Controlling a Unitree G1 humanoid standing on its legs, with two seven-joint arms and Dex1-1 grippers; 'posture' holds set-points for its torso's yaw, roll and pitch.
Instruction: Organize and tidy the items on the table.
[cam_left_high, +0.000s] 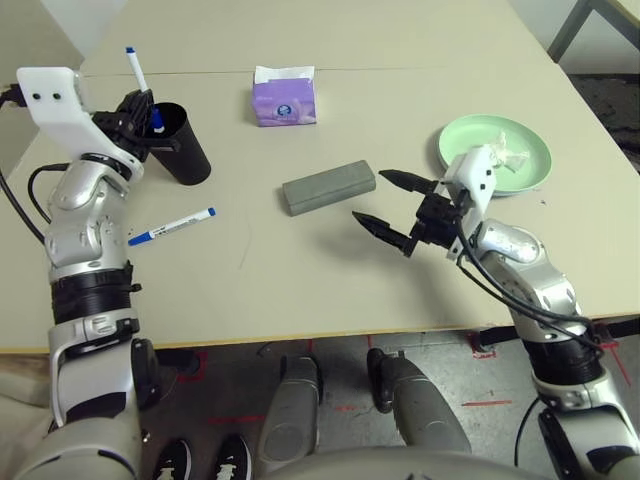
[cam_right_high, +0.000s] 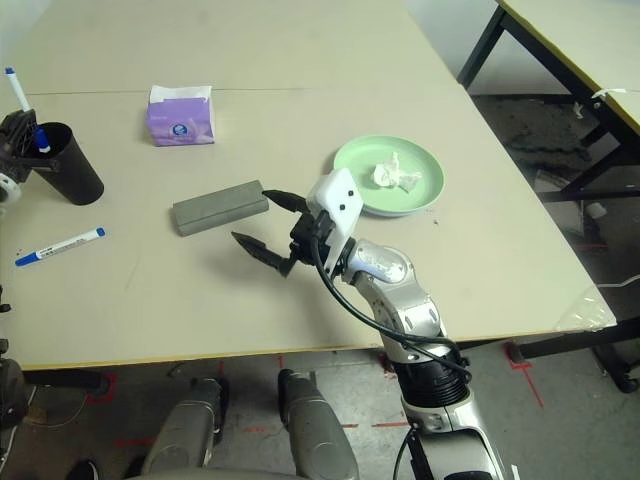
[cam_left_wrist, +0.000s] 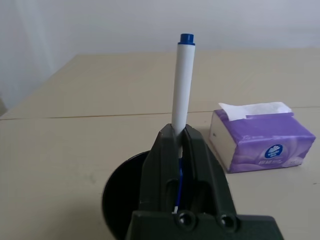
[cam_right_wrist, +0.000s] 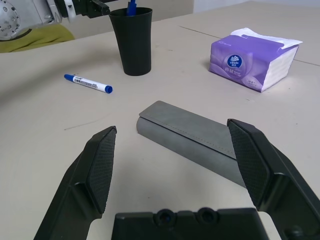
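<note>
Lowering one marker (cam_left_wrist: 182, 85) into the black cup (cam_left_high: 183, 143), we are pinching it upright with the left gripper (cam_left_wrist: 178, 145); the right gripper (cam_right_wrist: 172, 165) is waiting, jaws wide apart, before the glasses case (cam_left_high: 328, 188) mid-table, with the second marker (cam_left_high: 172, 226) lying nearby.

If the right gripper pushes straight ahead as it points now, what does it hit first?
Hard to judge: ahead of it is the grey glasses case, lying on the table right between and beyond the open right gripper, but whether it would hit the case or skim above it can't be told.
</note>
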